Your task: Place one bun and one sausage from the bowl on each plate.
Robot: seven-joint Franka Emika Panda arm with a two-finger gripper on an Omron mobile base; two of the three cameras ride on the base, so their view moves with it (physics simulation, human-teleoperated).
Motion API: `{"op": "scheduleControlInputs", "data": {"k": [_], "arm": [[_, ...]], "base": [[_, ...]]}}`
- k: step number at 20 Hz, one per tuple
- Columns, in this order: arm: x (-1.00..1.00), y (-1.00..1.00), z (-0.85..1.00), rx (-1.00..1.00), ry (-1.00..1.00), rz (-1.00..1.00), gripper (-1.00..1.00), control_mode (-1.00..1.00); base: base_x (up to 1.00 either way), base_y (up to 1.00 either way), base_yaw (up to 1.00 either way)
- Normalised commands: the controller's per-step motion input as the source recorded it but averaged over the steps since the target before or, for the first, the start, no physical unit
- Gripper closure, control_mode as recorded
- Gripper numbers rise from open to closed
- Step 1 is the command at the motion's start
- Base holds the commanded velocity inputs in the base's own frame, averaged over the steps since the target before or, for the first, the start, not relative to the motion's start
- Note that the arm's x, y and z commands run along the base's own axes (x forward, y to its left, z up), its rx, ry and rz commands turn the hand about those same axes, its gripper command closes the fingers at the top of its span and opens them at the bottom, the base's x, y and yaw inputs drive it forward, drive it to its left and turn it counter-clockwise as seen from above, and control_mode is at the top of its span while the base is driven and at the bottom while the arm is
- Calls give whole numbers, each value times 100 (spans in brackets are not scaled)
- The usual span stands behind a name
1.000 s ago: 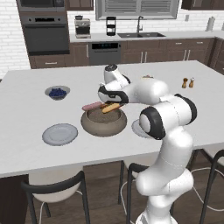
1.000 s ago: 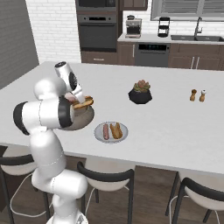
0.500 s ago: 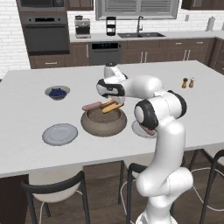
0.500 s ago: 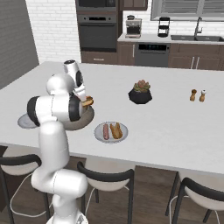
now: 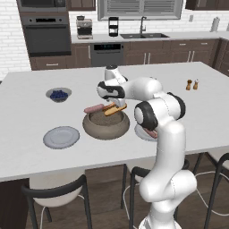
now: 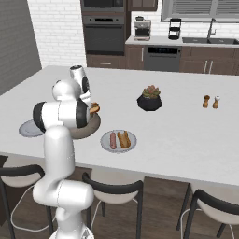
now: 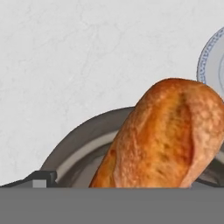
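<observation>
Gripper (image 5: 108, 100) hangs over the bowl (image 5: 106, 125), jaws spread wide and gripping nothing. Bowl sits at the near middle of the counter (image 5: 27, 147), holding a bun (image 5: 115, 109) and a sausage (image 5: 93, 108). One plate (image 5: 61, 137) lies left of it, bare; the other plate (image 6: 119, 141) on its right carries a bun and sausage.

Bright, even rendered light, soft shadows (barely any), no glare, slightly soft focus

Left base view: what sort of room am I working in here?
A home kitchen, rendered. The arm works at a large white island counter with stools tucked under it; behind stand a built-in wall oven, a coffee maker and a sink with a tap under a window.
</observation>
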Motion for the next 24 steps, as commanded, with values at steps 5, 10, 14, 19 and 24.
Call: {"op": "scheduleControlInputs", "data": {"k": [5, 10, 14, 19, 24], "arm": [[0, 13, -18, 0, 0, 0, -100, -100], [2, 4, -17, 0, 0, 0, -100, -100], [6, 1, -17, 0, 0, 0, 100, -100], [5, 0, -5, 0, 0, 0, 100, -100], [-9, 1, 2, 0, 0, 0, 100, -100]], "base": [[0, 0, 0], [0, 0, 0], [0, 0, 0], [0, 0, 0], [0, 0, 0]]}}
